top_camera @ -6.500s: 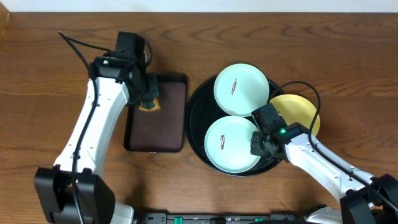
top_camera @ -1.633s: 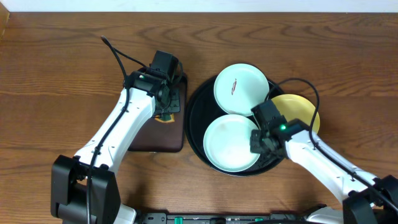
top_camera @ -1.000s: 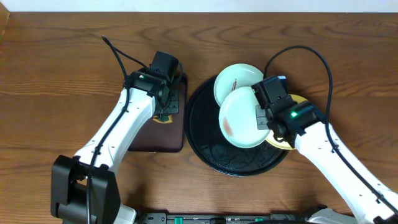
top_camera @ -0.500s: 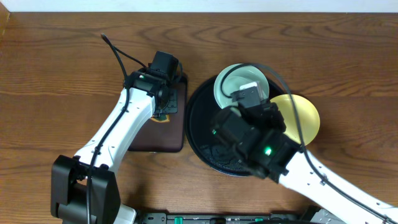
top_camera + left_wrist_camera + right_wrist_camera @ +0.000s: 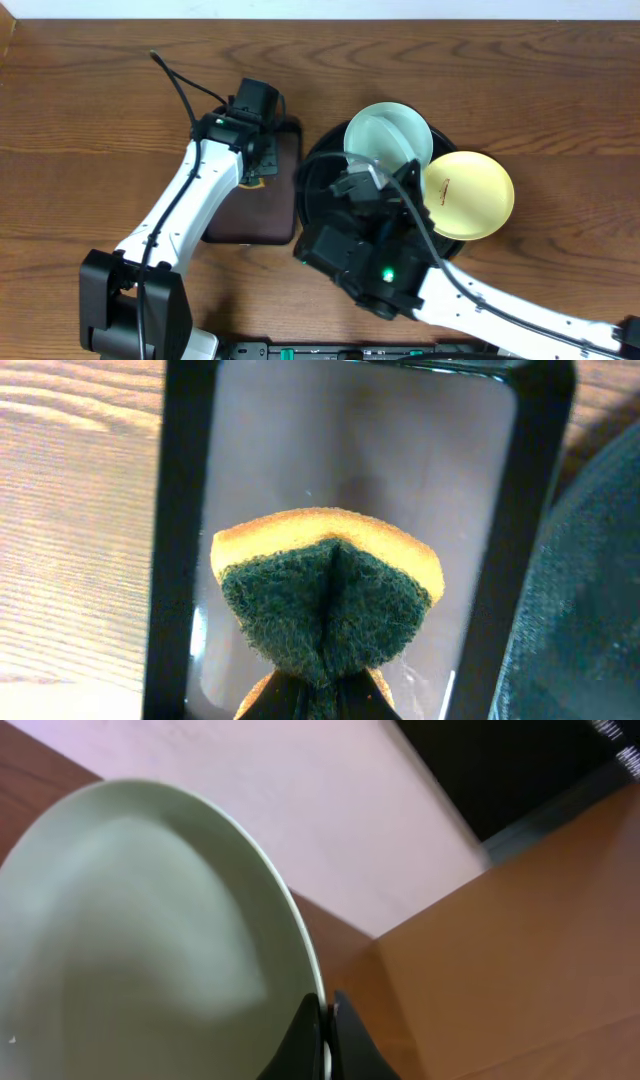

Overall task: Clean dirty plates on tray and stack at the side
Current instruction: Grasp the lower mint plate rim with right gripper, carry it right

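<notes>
Pinching a mint plate (image 5: 150,940) by its rim, right gripper (image 5: 325,1020) holds it tilted up; right arm (image 5: 400,270) hangs over the black tray (image 5: 310,178) and hides its middle from overhead. Yellow plate (image 5: 468,195), small smear near centre, lies at the black tray's right edge. Left gripper (image 5: 322,690) clamps a sponge (image 5: 330,595), green face up, over the brown tray (image 5: 350,460) just left of the black tray.

robotics lab bench, likely: white robot arms (image 5: 170,205) mounted at a wood-grain table (image 5: 80,100), loose black cable (image 5: 176,78), bare pale wall (image 5: 250,780).
</notes>
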